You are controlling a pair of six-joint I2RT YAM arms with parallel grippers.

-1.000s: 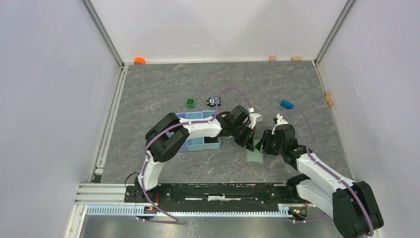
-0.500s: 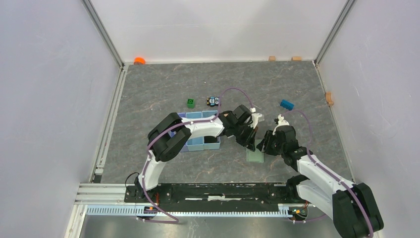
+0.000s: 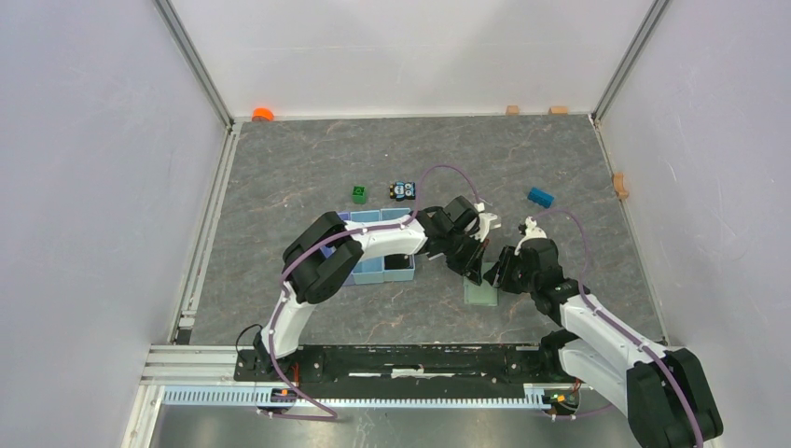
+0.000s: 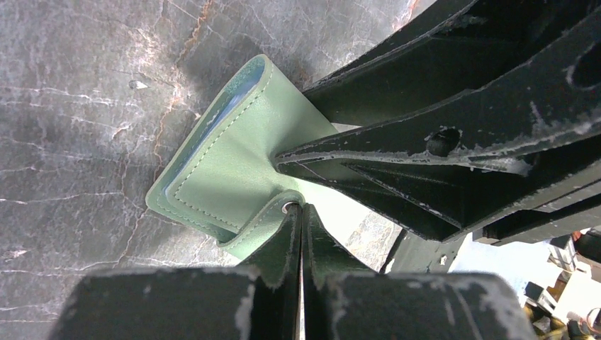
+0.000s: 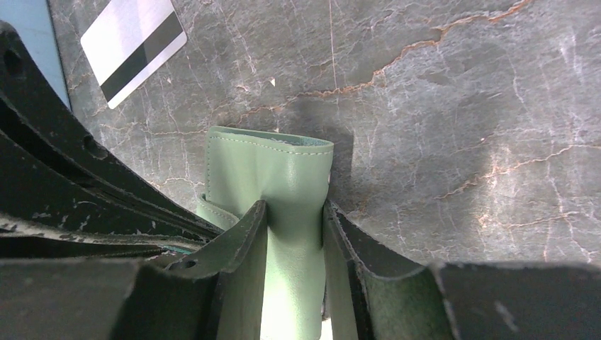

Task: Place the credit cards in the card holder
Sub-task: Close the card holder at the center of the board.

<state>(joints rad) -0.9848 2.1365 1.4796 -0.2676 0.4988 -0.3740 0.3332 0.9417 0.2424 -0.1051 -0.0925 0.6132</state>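
The sage-green card holder [image 3: 481, 293] lies on the grey table between the two arms. My left gripper [image 4: 301, 212] is shut on its snap tab [image 4: 264, 228] and pulls the tab up from the wallet body [image 4: 227, 159]. My right gripper [image 5: 294, 212] is shut on the card holder [image 5: 273, 173], one finger on each side of the folded leather. In the top view both grippers, the left [image 3: 474, 272] and the right [image 3: 495, 278], meet over the wallet. One credit card [image 5: 135, 46], silvery with a dark stripe, lies flat on the table beyond the wallet.
A light blue compartment tray [image 3: 373, 266] sits under the left forearm. Farther back are a green block [image 3: 360, 194], a small toy car [image 3: 402, 190] and a blue block [image 3: 540, 197]. An orange object [image 3: 263, 114] lies at the back wall.
My right gripper's jaws have narrowed onto the card holder. The left arm has edged slightly right, still shut on the tab.
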